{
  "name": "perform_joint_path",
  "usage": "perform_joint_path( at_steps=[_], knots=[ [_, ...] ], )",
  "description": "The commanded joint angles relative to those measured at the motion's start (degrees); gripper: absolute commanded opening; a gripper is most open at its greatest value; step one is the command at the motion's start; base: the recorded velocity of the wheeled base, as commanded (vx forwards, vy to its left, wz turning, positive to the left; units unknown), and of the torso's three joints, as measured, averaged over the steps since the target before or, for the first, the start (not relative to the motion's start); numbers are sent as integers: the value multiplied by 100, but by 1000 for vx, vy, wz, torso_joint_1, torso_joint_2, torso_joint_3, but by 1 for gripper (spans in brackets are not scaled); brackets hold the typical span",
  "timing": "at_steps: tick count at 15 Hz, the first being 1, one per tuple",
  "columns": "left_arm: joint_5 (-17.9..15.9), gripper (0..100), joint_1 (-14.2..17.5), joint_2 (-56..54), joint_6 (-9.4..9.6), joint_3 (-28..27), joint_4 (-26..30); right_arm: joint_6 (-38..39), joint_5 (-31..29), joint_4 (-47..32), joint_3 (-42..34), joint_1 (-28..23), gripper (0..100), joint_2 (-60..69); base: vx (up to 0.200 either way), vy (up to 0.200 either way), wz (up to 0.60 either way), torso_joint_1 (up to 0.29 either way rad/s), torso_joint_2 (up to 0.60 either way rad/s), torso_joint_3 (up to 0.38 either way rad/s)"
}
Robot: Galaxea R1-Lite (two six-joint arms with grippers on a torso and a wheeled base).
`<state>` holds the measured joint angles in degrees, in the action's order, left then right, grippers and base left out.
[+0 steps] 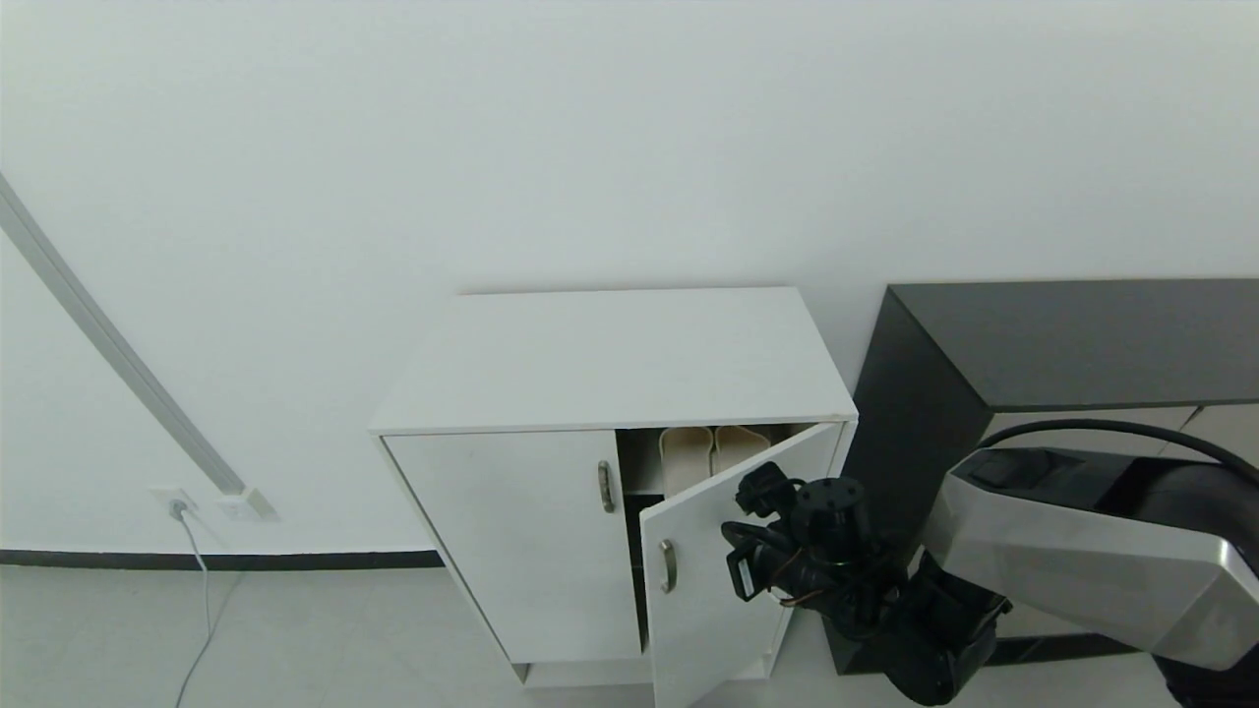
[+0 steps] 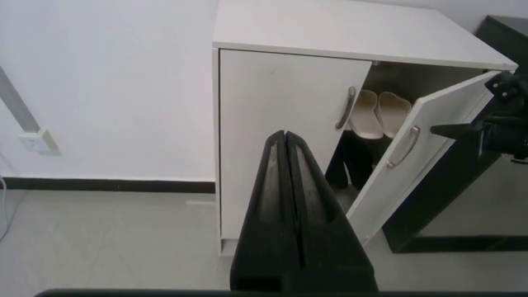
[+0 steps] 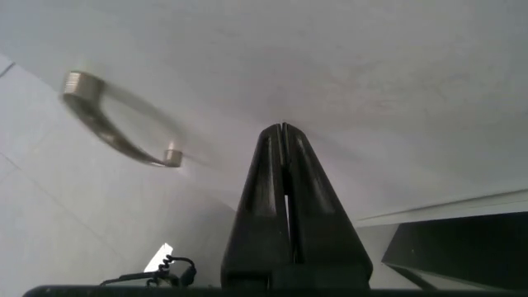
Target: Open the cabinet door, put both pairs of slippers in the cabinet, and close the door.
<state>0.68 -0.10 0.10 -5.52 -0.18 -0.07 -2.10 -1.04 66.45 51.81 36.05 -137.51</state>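
Note:
The white cabinet [image 1: 610, 354] stands against the wall with its left door [image 1: 511, 541] closed and its right door [image 1: 728, 560] partly open. A pale pair of slippers [image 1: 700, 450] stands upright on the upper shelf inside, and the same slippers [image 2: 379, 111] show through the gap. Something dark [image 2: 356, 161] sits on the shelf below; I cannot tell what it is. My right gripper [image 1: 736, 556] is shut, against the outer face of the right door, beside its metal handle [image 3: 124, 124]. My left gripper [image 2: 285, 136] is shut on nothing, held back from the cabinet front.
A black cabinet [image 1: 1062, 334] stands close on the right, just behind the open door. A wall socket with a hanging cable [image 1: 177, 506] and a slanted conduit [image 1: 108, 344] are on the left wall. Bare floor [image 1: 295, 639] lies in front.

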Motion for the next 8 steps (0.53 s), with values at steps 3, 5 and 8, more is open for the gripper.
perform_joint_path(
  at_steps=[3, 5, 8],
  knots=[
    [2, 0, 1, 8, -10, 1, -1, -1, -11, -176, 365, -63, 0, -180, 0, 0, 0, 0, 0, 0],
    [2, 0, 1, 8, -10, 1, -1, -1, -11, -282, 462, -80, 0, -180, 0, 0, 0, 0, 0, 0],
    [2, 0, 1, 8, -1, 1, -1, -1, -11, -519, 787, -115, 0, -206, 0, 0, 0, 0, 0, 0]
  ],
)
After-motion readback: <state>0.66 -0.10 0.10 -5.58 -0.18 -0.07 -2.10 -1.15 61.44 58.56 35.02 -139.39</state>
